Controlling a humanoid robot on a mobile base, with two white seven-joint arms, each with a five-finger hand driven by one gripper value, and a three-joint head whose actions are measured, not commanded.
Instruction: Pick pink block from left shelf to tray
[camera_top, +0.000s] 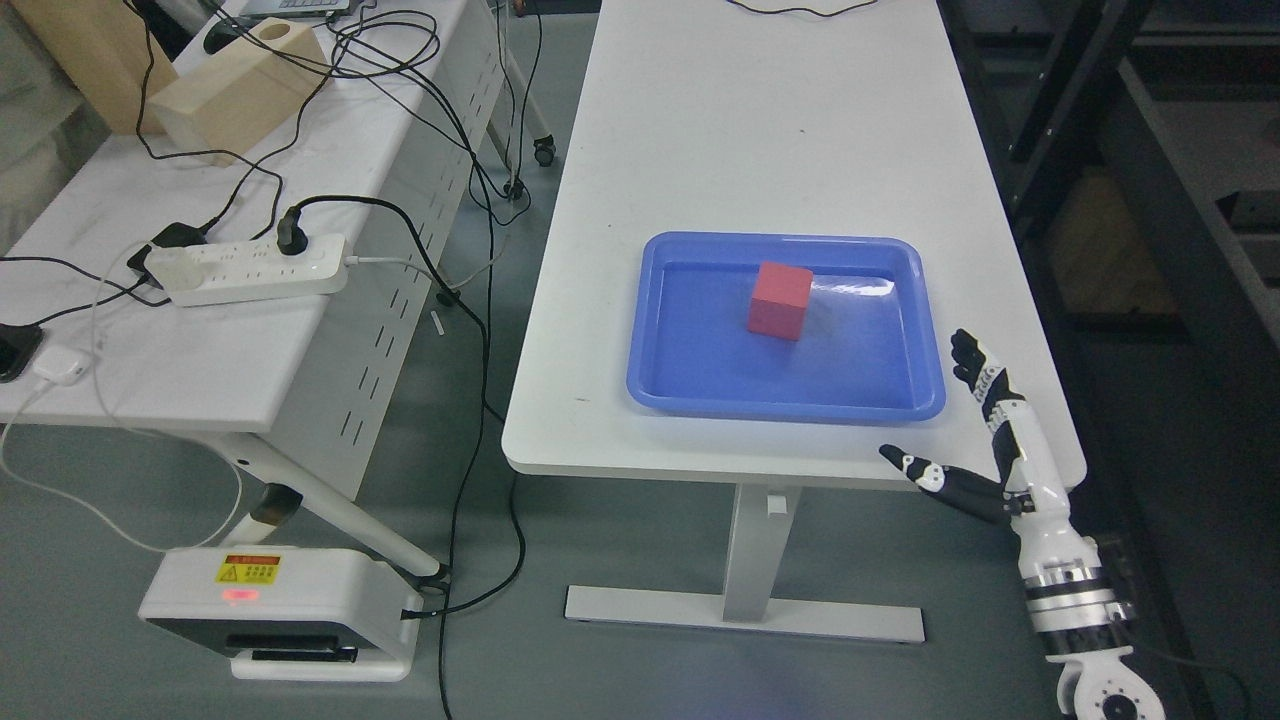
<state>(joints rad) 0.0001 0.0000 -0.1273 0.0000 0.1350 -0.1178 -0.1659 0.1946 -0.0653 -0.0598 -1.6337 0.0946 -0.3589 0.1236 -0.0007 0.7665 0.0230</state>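
A pink block (780, 299) sits upright inside the blue tray (660, 385), a little above the tray's middle. The tray lies on the white table (700, 130) near its front edge. My right hand (955, 420) hangs at the table's front right corner, just right of and below the tray, with fingers spread and thumb pointing left. It holds nothing and is well apart from the block. No left arm shows.
A second white table (200, 350) on the left carries a power strip (250, 268), tangled black cables and a wooden box (235, 90). A white device (280, 610) sits on the floor below. Dark shelving (1150, 200) stands to the right.
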